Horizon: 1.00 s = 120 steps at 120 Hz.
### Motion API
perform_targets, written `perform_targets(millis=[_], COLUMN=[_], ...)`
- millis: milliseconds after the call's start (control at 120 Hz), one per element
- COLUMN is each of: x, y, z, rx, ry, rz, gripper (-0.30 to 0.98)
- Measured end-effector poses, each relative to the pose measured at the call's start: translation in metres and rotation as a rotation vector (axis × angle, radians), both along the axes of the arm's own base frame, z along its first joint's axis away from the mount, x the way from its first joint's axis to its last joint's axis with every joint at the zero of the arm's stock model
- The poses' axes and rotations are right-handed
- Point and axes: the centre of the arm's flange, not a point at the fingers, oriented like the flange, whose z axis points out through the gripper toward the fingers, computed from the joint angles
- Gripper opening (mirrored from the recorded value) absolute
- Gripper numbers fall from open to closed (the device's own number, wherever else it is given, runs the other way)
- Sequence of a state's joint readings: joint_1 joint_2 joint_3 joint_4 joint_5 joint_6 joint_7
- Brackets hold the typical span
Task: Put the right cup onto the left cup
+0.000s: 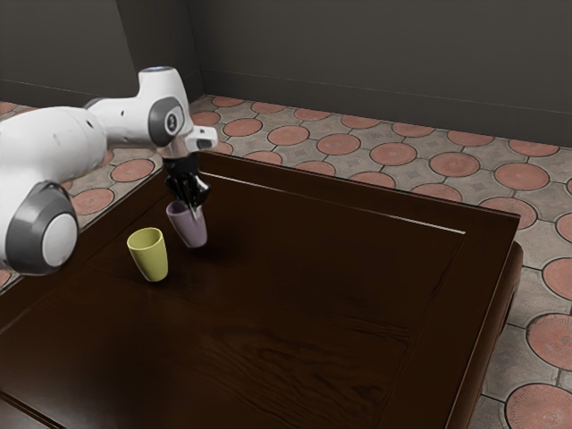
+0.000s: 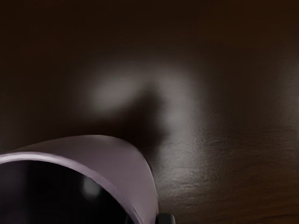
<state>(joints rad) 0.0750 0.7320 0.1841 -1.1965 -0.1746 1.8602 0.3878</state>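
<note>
Claw [image 1: 195, 208]: pinched on the mauve cup's wall.
Mauve cup [image 1: 190, 231]: beneath the claw, beside the yellow cup, apart from it.
Yellow cup [image 1: 151, 260]: upright on the table [image 1: 268, 313].

Near cup [image 1: 150, 259] on table [image 1: 313, 286], far cup [image 1: 190, 232] behind, rim in pincer [image 1: 194, 208]
</note>
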Motion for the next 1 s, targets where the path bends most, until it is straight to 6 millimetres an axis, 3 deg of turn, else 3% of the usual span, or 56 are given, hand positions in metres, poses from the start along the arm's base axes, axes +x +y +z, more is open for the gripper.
perform_targets(millis=[150, 350, 458, 758, 1000], x=[-0.009, -0.048, -0.063, -0.108, -0.114], y=[-0.012, -0.038, -0.043, -0.038, -0.025], z=[0.037, 0.094, 0.115, 0.133, 0.125], rx=[0.006, 0.041, 0.075, 0.11, 0.139], ry=[-0.028, -0.013, 0.002, 0.09, 0.133], rz=[-0.018, -0.052, -0.058, 0.001, 0.055], gripper=[-0.09, -0.1, -0.1, -0.1, -0.1])
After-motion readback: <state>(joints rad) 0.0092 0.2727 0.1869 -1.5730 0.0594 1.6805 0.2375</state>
